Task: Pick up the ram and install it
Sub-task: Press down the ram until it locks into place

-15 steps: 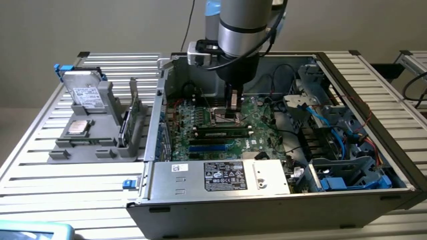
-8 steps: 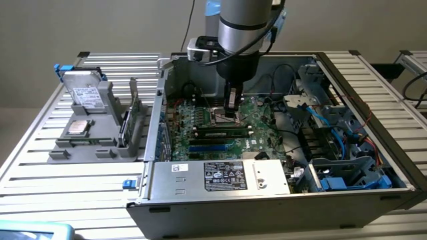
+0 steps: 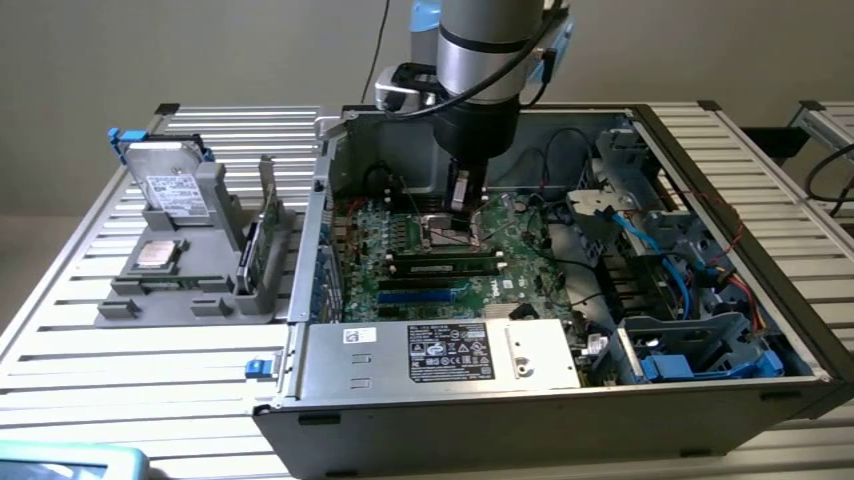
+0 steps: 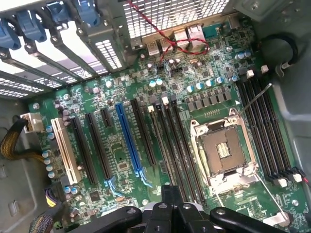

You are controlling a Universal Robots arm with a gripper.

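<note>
Looking into the open computer case (image 3: 561,400), I see my end effector (image 3: 462,212) with its fingers together, its tips hard to make out against the motherboard (image 4: 121,160). One ram (image 3: 447,267) sits seated in a slot just below it, apart.

Black gripper (image 4: 167,213) cut off by wrist picture's edge, fingertips in frame. In exterior view, grey arm column (image 3: 487,60) cut by top edge, hides rear part of green motherboard (image 3: 441,265). Teal object (image 3: 67,462) at lower corner cropped, identity unclear. Print on white label of silver metal power supply box (image 3: 447,352) too small to read.
</note>
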